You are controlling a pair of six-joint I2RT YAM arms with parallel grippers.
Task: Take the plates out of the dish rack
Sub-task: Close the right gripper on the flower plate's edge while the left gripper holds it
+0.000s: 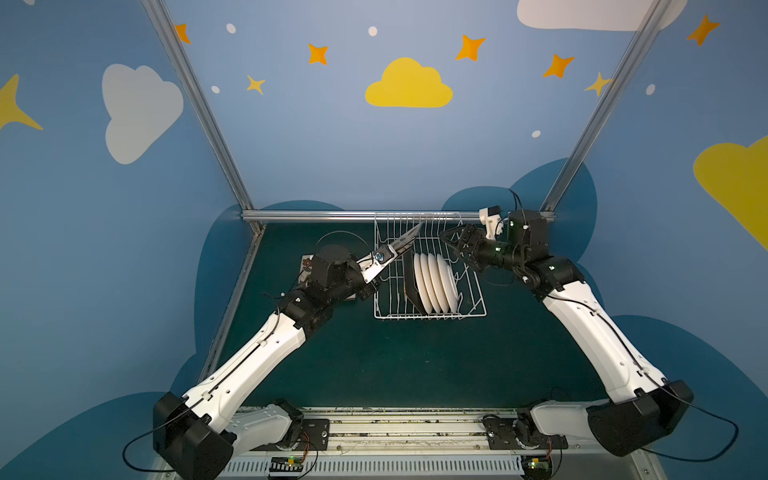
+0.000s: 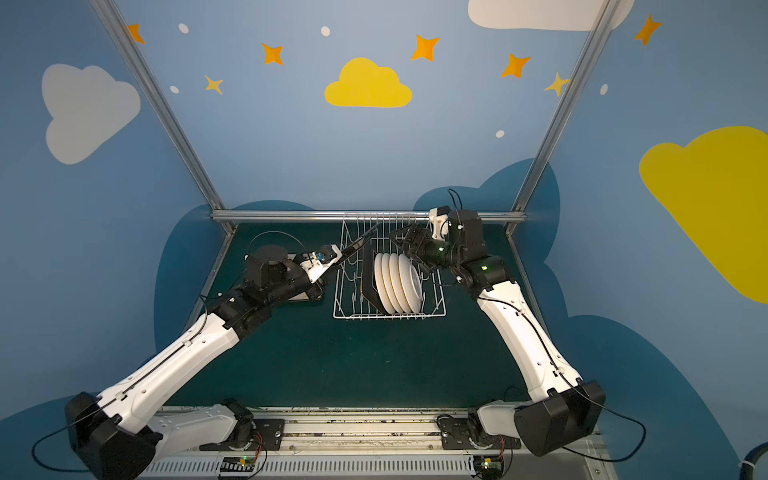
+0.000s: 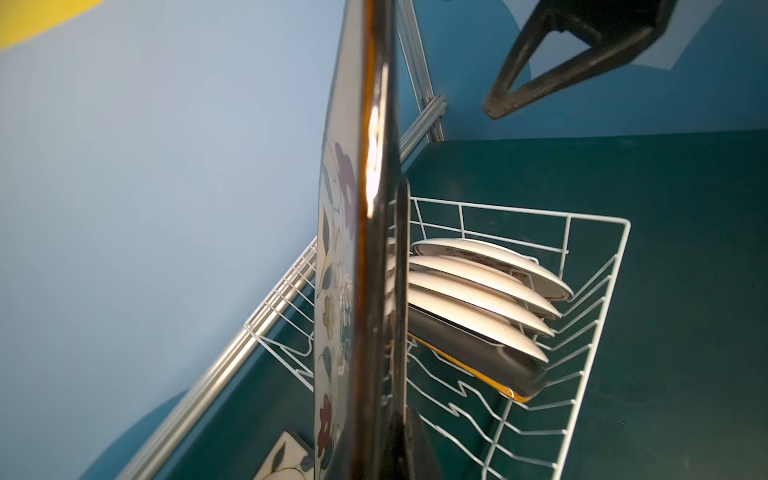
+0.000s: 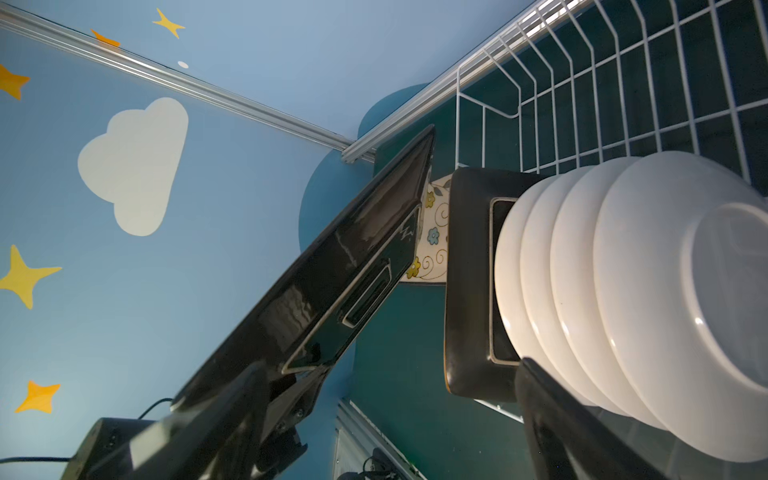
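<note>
My left gripper (image 1: pixel 387 254) (image 3: pixel 374 457) is shut on the edge of a rounded-square plate (image 1: pixel 406 240) (image 2: pixel 360 244) (image 3: pixel 337 291) with a black back (image 4: pixel 361 257) and a flowered face. It holds the plate tilted above the back left of the white wire dish rack (image 1: pixel 430 318) (image 2: pixel 388 318) (image 3: pixel 598 257) (image 4: pixel 623 62). In the rack stand several round white plates (image 1: pixel 438 289) (image 2: pixel 397 282) (image 3: pixel 478 291) (image 4: pixel 623 270), with another black-backed square plate (image 1: pixel 410 286) (image 3: pixel 478 353) (image 4: pixel 465 270) to their left. My right gripper (image 1: pixel 451 237) (image 2: pixel 401 235) (image 4: pixel 390 415) hangs open over the rack's back right, holding nothing.
A flowered plate (image 1: pixel 306 266) (image 3: pixel 282 461) (image 4: pixel 434 237) lies flat on the green table left of the rack, partly under my left arm. An aluminium rail (image 1: pixel 311 216) runs just behind the rack. The blue walls close in left, right and behind.
</note>
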